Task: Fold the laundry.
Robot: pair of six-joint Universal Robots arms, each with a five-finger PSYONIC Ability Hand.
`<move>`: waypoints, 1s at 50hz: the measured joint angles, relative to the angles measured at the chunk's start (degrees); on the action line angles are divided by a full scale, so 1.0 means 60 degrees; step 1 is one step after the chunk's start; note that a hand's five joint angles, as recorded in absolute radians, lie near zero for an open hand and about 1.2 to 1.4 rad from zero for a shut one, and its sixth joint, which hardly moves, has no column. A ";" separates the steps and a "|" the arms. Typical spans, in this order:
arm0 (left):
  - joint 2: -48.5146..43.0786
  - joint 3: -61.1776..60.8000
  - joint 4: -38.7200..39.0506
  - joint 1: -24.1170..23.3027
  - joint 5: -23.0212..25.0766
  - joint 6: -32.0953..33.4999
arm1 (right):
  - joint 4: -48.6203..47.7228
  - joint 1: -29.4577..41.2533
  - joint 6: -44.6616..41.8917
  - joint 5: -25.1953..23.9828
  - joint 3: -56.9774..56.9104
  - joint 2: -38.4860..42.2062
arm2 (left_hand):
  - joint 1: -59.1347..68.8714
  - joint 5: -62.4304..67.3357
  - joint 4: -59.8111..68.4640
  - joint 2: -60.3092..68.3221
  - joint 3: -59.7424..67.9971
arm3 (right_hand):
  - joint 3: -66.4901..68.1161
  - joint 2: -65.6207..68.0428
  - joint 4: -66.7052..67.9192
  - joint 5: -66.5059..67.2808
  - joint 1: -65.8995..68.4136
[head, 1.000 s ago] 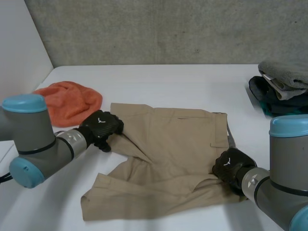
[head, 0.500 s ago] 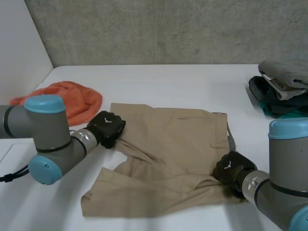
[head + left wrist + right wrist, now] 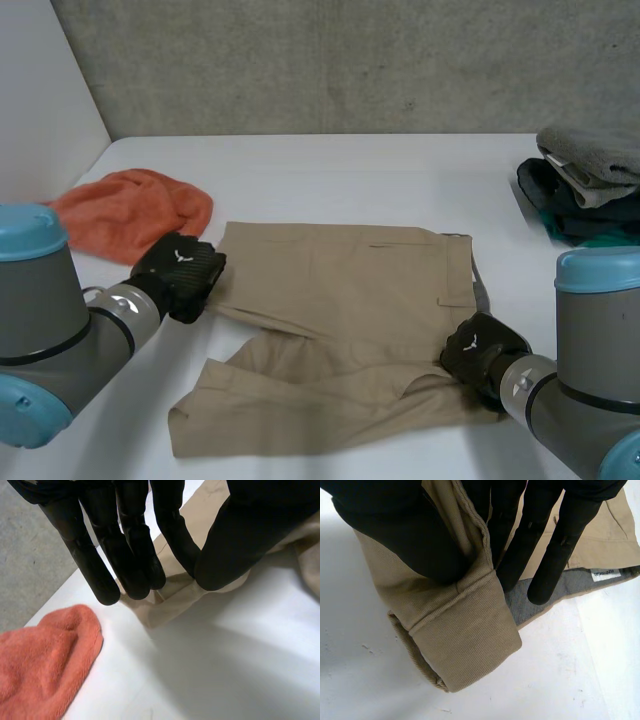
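Khaki shorts (image 3: 340, 300) lie spread on the white table, partly folded, with creases near the front edge. My left hand (image 3: 180, 275) is at the shorts' left edge. In the left wrist view its straight fingers (image 3: 130, 555) and thumb pinch a corner of the khaki cloth (image 3: 170, 600). My right hand (image 3: 478, 350) sits at the shorts' right front corner. In the right wrist view this hand (image 3: 410, 535) has its thumb and fingers closed on a hemmed leg cuff (image 3: 460, 645), with grey lining (image 3: 525, 607) showing under the fingertips.
An orange towel (image 3: 130, 210) lies at the table's left, just beyond my left hand, and appears as orange terry cloth (image 3: 40, 665) beside its fingertips. A pile of grey and dark clothes (image 3: 585, 185) sits at the far right edge. A concrete wall stands behind the table.
My left hand has closed on the shorts' left edge and drawn it out to the left, flattening the cloth there. The right hand has held its place and its grip.
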 measured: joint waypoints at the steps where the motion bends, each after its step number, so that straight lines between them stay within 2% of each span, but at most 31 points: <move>1: -0.0006 -0.0018 0.0017 0.0038 -0.0026 0.0001 | -0.0009 0.0000 0.0012 0.0001 0.0003 0.0000 | 0.0000 0.0000 0.0000 0.0000 0.0000 | 0.0000 0.0001 0.0000 -0.0001 0.0000; 4: -0.0020 -0.0044 0.0044 0.0117 -0.0143 0.0002 | -0.0062 -0.0001 0.0101 0.0000 0.0008 -0.0002 | -0.4096 -0.3800 -0.4041 -0.4068 -0.4008 | 0.0000 0.0001 0.0000 -0.0003 0.0000; 8: 0.0056 -0.0045 0.0051 0.0137 -0.0414 -0.0004 | -0.0148 0.0003 0.0263 0.0000 0.0008 -0.0016 | -0.4903 -0.5167 -0.5348 -0.5216 -0.5215 | 0.0000 0.0001 0.0000 -0.0003 0.0000; 16: 0.1220 -0.0264 -0.0235 0.0046 -0.0844 -0.0165 | -0.0227 0.0012 0.0465 0.0000 -0.0007 -0.0036 | -0.5713 -0.6010 -0.6207 -0.6031 -0.5978 | 0.0000 0.0002 0.0000 -0.0001 0.0000; 22: 0.2680 -0.0780 -0.1524 -0.0355 -0.0828 -0.0628 | -0.0264 0.0013 0.0473 -0.0001 -0.0010 -0.0040 | -0.5812 -0.6159 -0.6363 -0.6190 -0.6125 | 0.0000 0.0002 0.0000 -0.0003 0.0000; 29: 0.3828 -0.1266 -0.3160 -0.1196 -0.0738 -0.1169 | -0.0291 0.0015 0.0456 0.0007 -0.0010 -0.0044 | -0.5813 -0.6159 -0.6363 -0.6190 -0.6125 | 0.0000 0.0001 0.0000 -0.0002 0.0000; 35: 0.3899 -0.1555 -0.3519 -0.1929 -0.0762 -0.1277 | -0.0292 0.0024 0.0457 0.0023 -0.0009 -0.0044 | -0.5813 -0.6162 -0.6364 -0.6190 -0.6125 | 0.0000 0.0001 0.0000 -0.0003 0.0000; 40: 0.3301 -0.1667 -0.3458 -0.2185 -0.0804 -0.1272 | -0.0282 0.0027 0.0460 0.0061 -0.0001 -0.0055 | -0.5812 -0.6162 -0.6362 -0.6190 -0.6125 | 0.0000 0.0001 0.0000 -0.0003 0.0000; 43: 0.2817 -0.1652 -0.3372 -0.2211 -0.0837 -0.1250 | -0.0270 0.0025 0.0460 0.0093 0.0002 -0.0069 | -0.4942 -0.5282 -0.5495 -0.5419 -0.5383 | 0.0000 0.0000 0.0000 -0.0003 0.0000; 46: 0.2164 -0.1567 -0.3179 -0.2202 -0.1010 -0.1200 | -0.0235 0.0019 0.0455 0.0160 0.0017 -0.0113 | 0.0060 -0.0720 -0.0851 -0.0757 -0.0804 | 0.0000 0.0001 0.0000 0.0000 0.0000; 50: 0.1861 -0.1478 -0.3021 -0.2222 -0.1404 -0.1151 | -0.0010 0.0010 0.0377 0.0252 0.0166 -0.0316 | 0.0414 0.0094 0.0292 0.0342 0.0301 | 0.0000 0.0000 0.0000 -0.0002 0.0000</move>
